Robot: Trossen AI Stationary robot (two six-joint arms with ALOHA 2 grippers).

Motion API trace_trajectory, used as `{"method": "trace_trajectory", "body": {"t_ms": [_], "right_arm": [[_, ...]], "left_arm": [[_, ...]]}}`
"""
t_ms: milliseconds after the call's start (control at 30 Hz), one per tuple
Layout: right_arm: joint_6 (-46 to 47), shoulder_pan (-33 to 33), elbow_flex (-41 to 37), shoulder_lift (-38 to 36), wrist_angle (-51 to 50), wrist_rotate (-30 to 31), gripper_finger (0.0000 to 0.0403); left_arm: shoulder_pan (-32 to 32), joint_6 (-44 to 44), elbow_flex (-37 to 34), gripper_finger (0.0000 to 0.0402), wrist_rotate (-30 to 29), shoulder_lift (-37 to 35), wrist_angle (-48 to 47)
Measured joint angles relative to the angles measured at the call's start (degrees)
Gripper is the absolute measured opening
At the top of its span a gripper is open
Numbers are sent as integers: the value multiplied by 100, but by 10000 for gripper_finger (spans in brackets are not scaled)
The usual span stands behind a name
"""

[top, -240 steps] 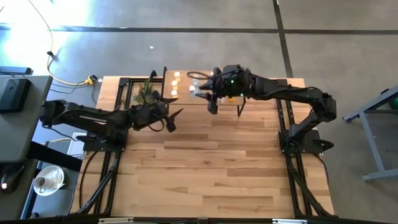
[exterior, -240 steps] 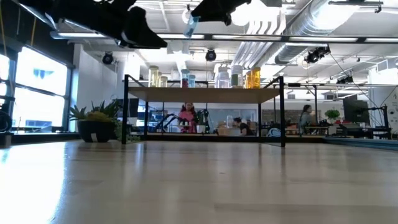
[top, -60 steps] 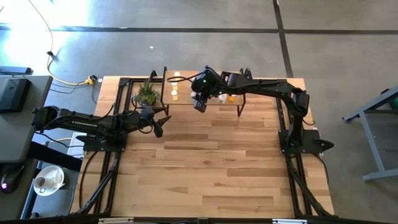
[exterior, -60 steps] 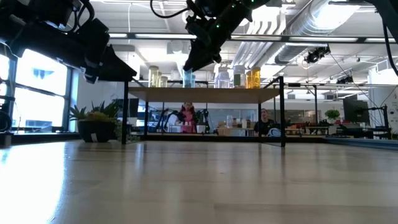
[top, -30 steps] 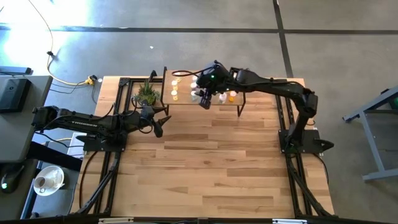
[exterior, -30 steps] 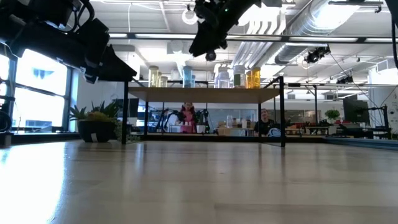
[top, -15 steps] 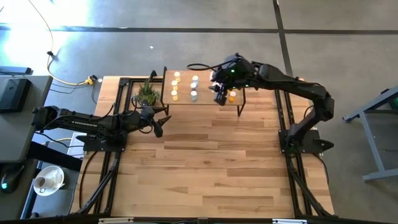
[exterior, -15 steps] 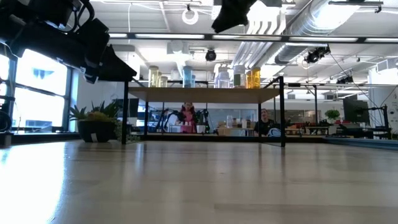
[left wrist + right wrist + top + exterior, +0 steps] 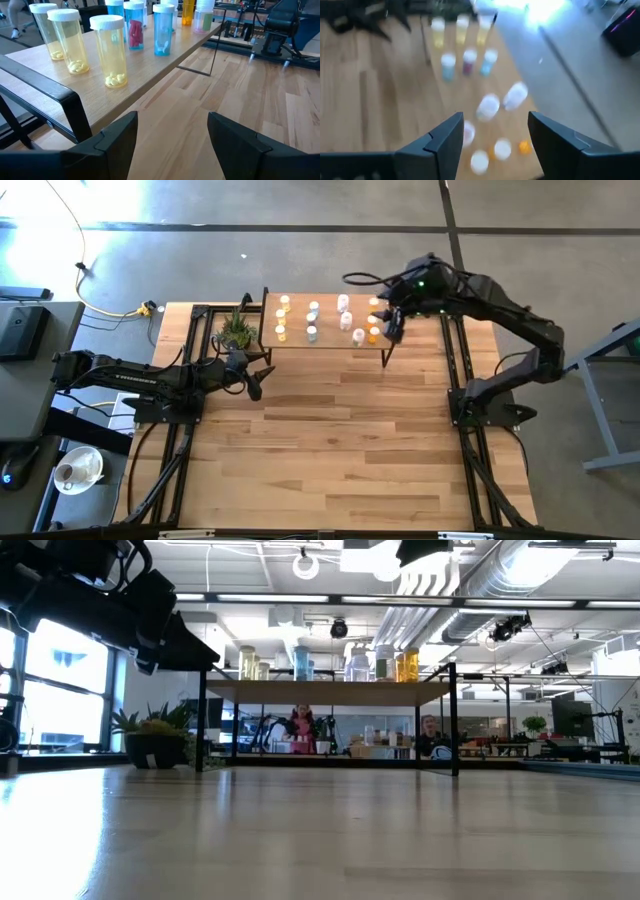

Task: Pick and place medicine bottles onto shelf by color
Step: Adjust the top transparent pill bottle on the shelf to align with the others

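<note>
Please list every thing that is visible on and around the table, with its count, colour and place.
table: one, light wood planks, under both arms
shelf: one, wood top with black legs, far edge of the table
yellow bottles: three, in a row at the shelf's left end
blue bottles: three, in the next row to the right
pale bottles: about three, right of the blue ones
orange bottles: at least two, at the shelf's right end, partly under the right arm
potted plant: one, green, just left of the shelf
people: two, far off in the room behind
left gripper: open, empty, low in front of the plant
right gripper: open, empty, above the shelf's right end
</note>
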Motion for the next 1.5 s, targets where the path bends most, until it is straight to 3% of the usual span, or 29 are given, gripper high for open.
{"method": "trace_trajectory", "body": {"t_ms": [233, 700, 1500], "right_arm": [[36, -183, -2, 213, -1064, -401, 213], [-891, -187, -4, 1141, -1041, -600, 213], [-1009, -185, -5, 1852, -849, -709, 213]], "left_arm": [[0, 0, 0, 229, 0, 0, 1], [0, 17, 0, 229, -9, 0, 0], [1, 4, 0, 229, -7, 0, -40]]}}
